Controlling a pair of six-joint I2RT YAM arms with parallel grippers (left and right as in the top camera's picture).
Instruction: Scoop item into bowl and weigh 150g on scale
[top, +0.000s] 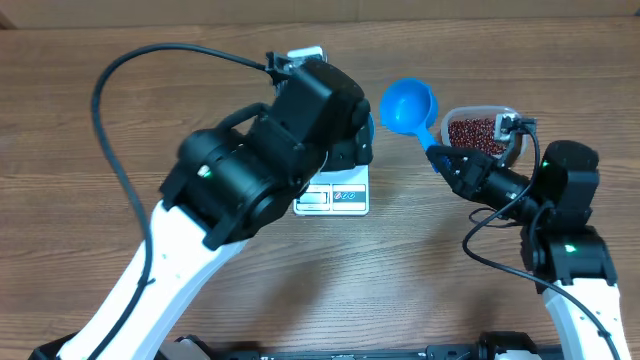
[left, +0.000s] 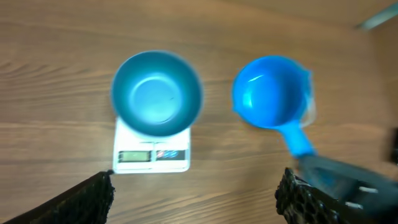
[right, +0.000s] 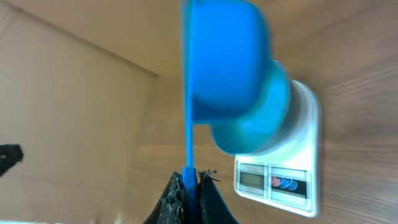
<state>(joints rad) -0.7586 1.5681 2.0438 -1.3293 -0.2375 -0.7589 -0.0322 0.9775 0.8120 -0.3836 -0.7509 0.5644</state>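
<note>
I see empty bowl (left: 157, 93) on scale (left: 151, 155), beans (top: 472, 133) in tub (top: 510, 112), right gripper (right: 191, 183) clamped on empty scoop (left: 270, 92), left gripper (left: 193, 190) fingers apart

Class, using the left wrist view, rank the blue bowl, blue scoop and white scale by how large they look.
1. The blue bowl and the blue scoop look alike; the scoop may be nearer the camera, so unranked.
2. The white scale: smallest showing, partly under the bowl.
</note>
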